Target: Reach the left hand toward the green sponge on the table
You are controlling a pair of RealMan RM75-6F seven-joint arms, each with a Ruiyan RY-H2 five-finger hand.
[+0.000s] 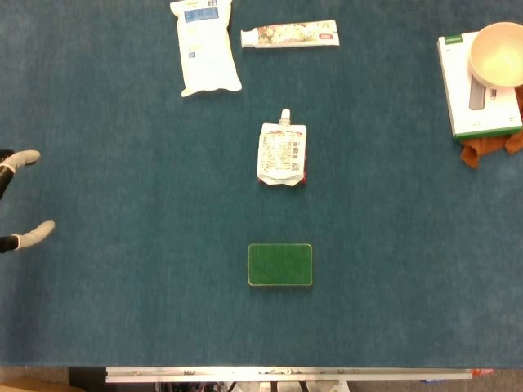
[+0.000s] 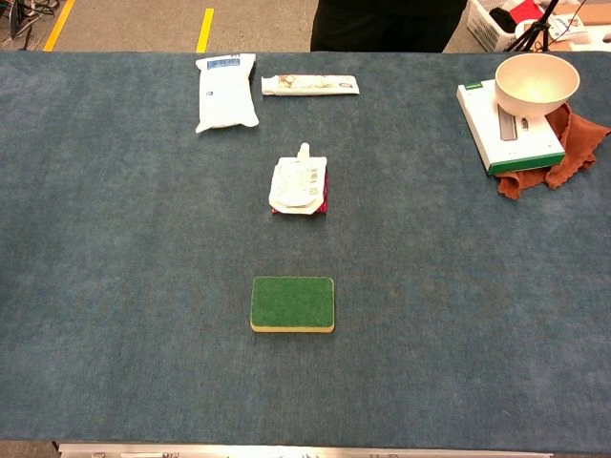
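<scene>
One green sponge (image 1: pixel 280 265), two pouches (image 1: pixel 282 154), one toothpaste tube (image 1: pixel 290 35), one bowl (image 1: pixel 499 55), one box (image 1: pixel 474 102), one cloth (image 2: pixel 563 153)

1. Only the left hand (image 1: pixel 18 198) shows, at the head view's left edge, well left of the flat green rectangular sponge (image 1: pixel 280 265).
2. Two fingertips (image 1: pixel 25 158) are visible, pale beige-grey, rounded and smooth.
3. Behind each tip sits a dark, near-black segment.

White pouch (image 1: pixel 207 46); toothpaste tube (image 1: pixel 290 34); spouted sachet (image 1: pixel 283 153); bowl (image 1: pixel 499 54) on boxed item (image 1: pixel 466 114); rust cloth (image 2: pixel 565 153); blue worktop (image 1: pixel 122 286).
</scene>
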